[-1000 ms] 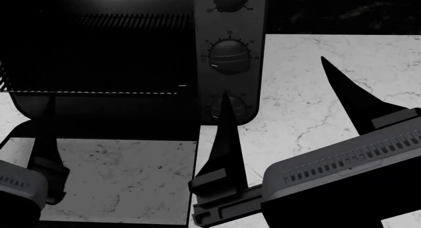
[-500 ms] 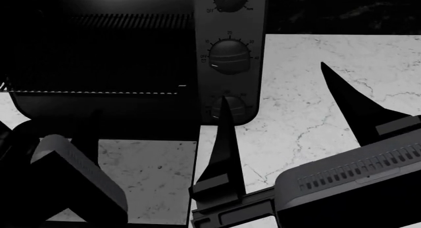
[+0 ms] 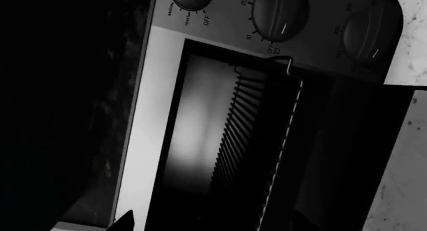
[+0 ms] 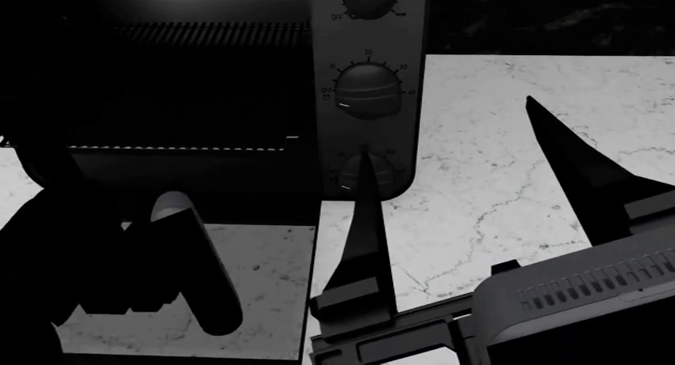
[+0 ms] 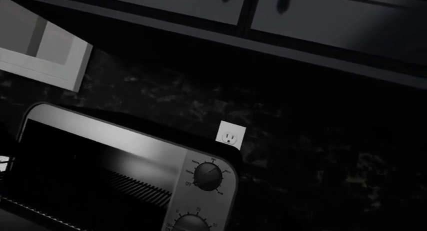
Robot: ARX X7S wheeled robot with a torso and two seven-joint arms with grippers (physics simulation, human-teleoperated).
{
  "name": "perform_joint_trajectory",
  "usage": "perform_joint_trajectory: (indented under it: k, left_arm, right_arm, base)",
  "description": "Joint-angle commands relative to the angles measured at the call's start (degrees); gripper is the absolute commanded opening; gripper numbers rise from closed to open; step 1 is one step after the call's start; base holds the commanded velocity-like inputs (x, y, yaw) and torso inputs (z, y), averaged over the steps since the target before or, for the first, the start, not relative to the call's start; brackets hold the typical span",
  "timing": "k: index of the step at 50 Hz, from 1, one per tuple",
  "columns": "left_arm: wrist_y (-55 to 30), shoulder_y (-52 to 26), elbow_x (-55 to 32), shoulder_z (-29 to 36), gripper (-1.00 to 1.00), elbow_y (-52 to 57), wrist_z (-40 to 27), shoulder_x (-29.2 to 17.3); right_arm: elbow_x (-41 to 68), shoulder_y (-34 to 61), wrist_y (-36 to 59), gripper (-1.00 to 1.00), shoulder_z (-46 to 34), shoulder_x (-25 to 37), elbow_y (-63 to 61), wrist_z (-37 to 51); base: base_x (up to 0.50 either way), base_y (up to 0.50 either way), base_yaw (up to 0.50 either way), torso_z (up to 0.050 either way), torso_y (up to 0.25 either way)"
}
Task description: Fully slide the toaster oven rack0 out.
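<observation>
The dark grey toaster oven stands at the back with its door folded down and open. The rack0 shows as a pale dotted line low in the cavity; my left arm hides its left end. In the left wrist view the rack0's front edge runs close ahead of my left gripper. Both fingertips show at the bottom edge, wide apart, so the jaws look spread. My right gripper is open and empty, over the counter beside the knob panel.
A white marble counter lies right of the oven. The right wrist view shows the oven, a wall outlet, a dark backsplash and cabinets above.
My left arm has swung in over the open door and now covers the rack's left end. My right gripper has shifted slightly right and down. The rack has not moved.
</observation>
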Motion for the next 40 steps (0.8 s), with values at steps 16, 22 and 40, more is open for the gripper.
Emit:
perform_joint_trajectory:
  k: [16, 22, 40]
  left_arm:
    - [5.4, -8.2, -11.7, -4.1, 1.0, -30.8, -11.6, 4.8]
    - [6.6, -9.7, -13.3, -4.6, 1.0, -36.9, -14.6, 5.4]
    - [6.8, -5.7, -8.9, -5.0, -1.0, -17.6, -17.3, 1.7]
  right_arm:
    - [1.6, 1.7, -4.4, 1.0, 2.6, -0.7, 1.5, -0.3]
    - [2.2, 2.2, -4.7, 1.0, 2.3, -0.2, 1.0, 0.4]
    - [3.7, 4.1, -5.9, 1.0, 1.3, 1.2, 0.6, 1.5]
  base:
    - [0.0, 0.0, 0.0, 0.0, 0.0]
    - [0.0, 0.0, 0.0, 0.0, 0.0]
    - [0.0, 0.0, 0.0, 0.0, 0.0]
